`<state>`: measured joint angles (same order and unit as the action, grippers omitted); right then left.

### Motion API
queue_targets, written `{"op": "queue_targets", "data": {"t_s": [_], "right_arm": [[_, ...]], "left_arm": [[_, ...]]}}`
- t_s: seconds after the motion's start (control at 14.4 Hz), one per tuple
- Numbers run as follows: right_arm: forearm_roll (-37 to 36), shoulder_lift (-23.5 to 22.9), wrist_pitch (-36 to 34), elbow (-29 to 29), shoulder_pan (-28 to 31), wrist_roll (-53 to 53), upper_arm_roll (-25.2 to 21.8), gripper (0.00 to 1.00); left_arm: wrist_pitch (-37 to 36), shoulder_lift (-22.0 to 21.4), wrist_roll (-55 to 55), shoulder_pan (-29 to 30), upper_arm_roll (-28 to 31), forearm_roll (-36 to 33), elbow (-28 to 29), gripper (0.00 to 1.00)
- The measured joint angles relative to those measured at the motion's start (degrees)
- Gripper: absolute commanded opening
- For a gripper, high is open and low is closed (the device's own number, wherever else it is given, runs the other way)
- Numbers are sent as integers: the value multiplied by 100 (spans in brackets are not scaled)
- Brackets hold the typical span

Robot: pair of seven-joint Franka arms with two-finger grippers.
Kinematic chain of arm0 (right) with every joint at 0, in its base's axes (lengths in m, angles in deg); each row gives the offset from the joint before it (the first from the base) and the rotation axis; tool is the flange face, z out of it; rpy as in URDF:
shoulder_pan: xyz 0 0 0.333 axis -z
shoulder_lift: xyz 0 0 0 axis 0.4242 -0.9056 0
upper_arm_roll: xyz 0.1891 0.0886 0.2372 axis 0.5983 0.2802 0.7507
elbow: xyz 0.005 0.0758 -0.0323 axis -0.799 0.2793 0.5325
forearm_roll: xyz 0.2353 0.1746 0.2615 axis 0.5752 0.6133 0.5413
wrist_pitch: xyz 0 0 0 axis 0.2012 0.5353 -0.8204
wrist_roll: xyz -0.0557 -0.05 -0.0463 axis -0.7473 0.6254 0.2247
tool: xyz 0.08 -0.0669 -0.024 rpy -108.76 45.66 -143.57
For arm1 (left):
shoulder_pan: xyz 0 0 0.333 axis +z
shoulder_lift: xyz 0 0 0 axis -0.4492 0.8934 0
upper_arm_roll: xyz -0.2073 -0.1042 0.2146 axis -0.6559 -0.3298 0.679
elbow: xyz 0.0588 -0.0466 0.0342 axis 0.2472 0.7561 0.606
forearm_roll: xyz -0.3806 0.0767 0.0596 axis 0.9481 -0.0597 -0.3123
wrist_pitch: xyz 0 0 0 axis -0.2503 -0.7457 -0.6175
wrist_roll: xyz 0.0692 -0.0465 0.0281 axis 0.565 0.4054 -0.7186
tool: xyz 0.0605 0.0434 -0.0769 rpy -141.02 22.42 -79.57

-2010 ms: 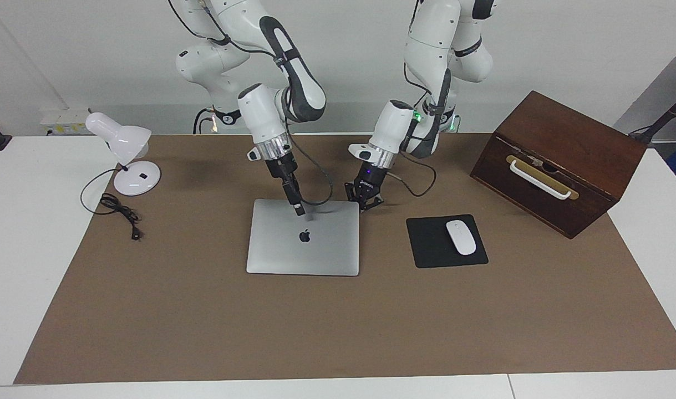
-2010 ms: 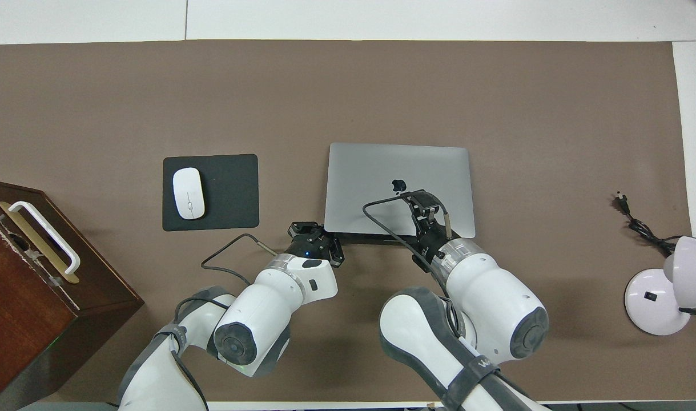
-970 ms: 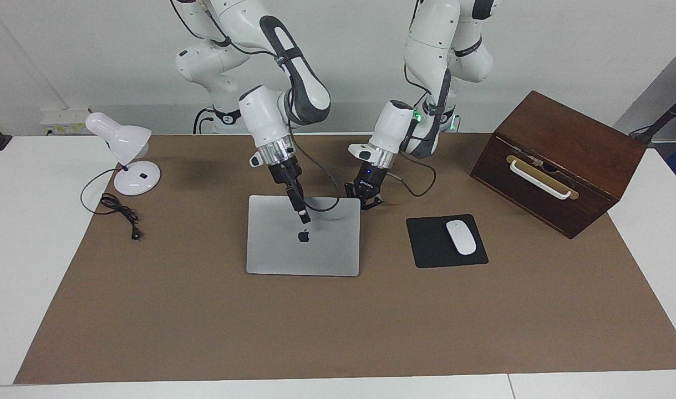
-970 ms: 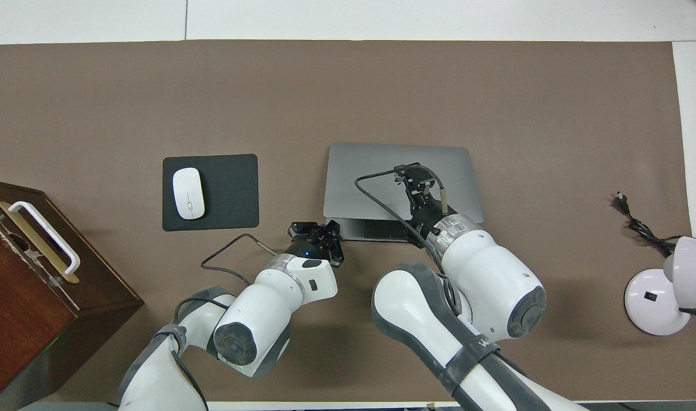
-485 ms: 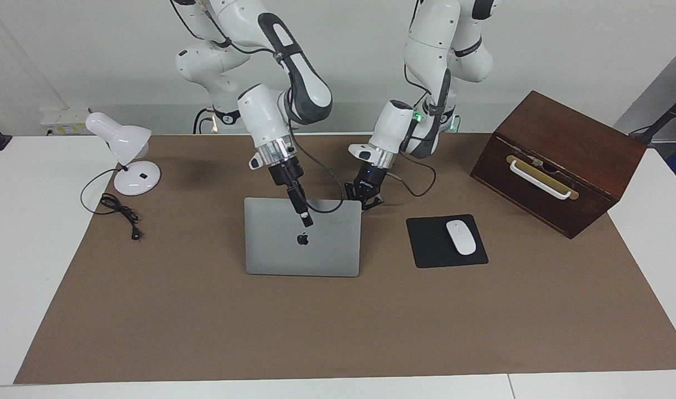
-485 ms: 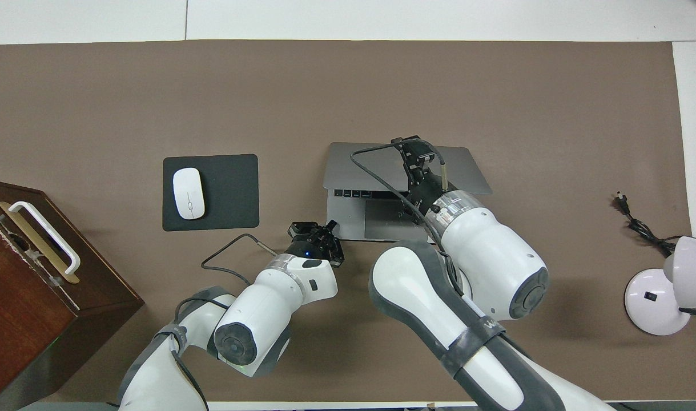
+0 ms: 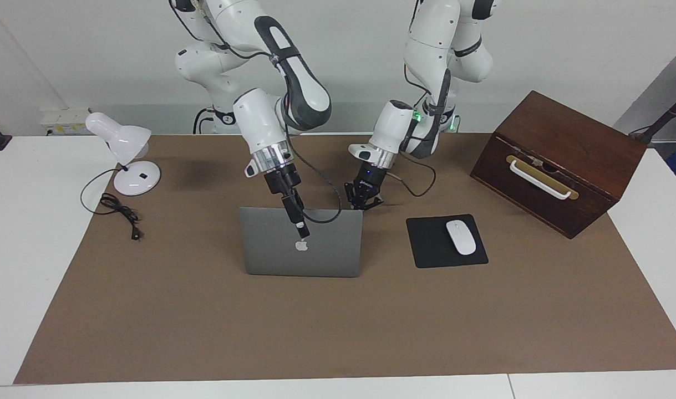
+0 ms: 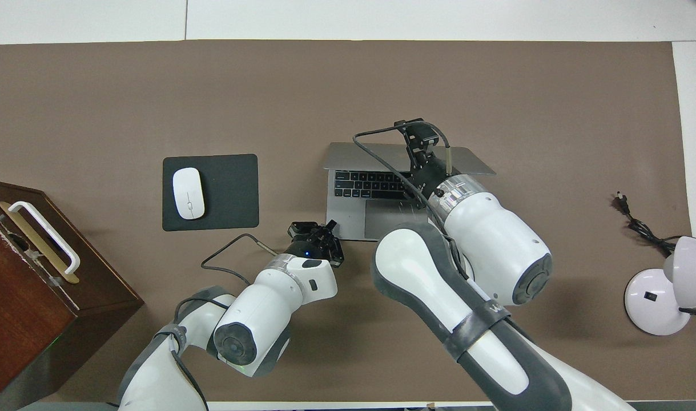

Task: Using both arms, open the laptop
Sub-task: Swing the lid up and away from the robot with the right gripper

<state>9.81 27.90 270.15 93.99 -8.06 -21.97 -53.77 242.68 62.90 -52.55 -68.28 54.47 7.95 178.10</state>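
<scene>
The silver-grey laptop [image 7: 326,249] stands half open in the middle of the brown mat, its lid with the apple logo raised steeply. In the overhead view its black keyboard [image 8: 370,184] and grey trackpad show. My right gripper [image 7: 300,224] reaches over the lid's top edge and is wide open, one finger lying down the lid's outer face; it also shows in the overhead view [image 8: 419,140]. My left gripper [image 7: 363,203] is low with its fingers spread at the base's corner nearest the robots, toward the left arm's end [image 8: 316,230].
A black mouse pad [image 7: 426,252] with a white mouse [image 7: 461,237] lies beside the laptop toward the left arm's end. A brown wooden box [image 7: 559,160] with a white handle stands at that end. A white desk lamp [image 7: 128,160] and its cable [image 7: 118,213] are at the right arm's end.
The right gripper has lifted the lid from flat to steeply raised, swinging it away from the robots and uncovering keyboard and trackpad. The left gripper has stayed at the base's corner.
</scene>
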Motion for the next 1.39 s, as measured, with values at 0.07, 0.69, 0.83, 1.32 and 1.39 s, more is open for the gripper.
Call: {"op": "queue_targets", "data": {"t_s": [0.07, 0.69, 0.83, 1.32, 1.39], "right_arm": [[0, -33, 0, -82, 14, 1, -1, 100], [0, -273, -156, -716, 300, 13, -4, 100], [0, -303, -260, -785, 365, 43, -4, 100], [0, -565, -796, -1180, 739, 365, -10, 100], [-1, -698, -796, -1347, 736, 368, -10, 100]], "left_arm": [[0, 0, 0, 0, 0, 0, 0, 0], [0, 0, 0, 0, 0, 0, 0, 0], [0, 0, 0, 0, 0, 0, 0, 0], [1, 1, 0, 0, 0, 0, 0, 0], [2, 2, 0, 0, 0, 0, 0, 0]]}}
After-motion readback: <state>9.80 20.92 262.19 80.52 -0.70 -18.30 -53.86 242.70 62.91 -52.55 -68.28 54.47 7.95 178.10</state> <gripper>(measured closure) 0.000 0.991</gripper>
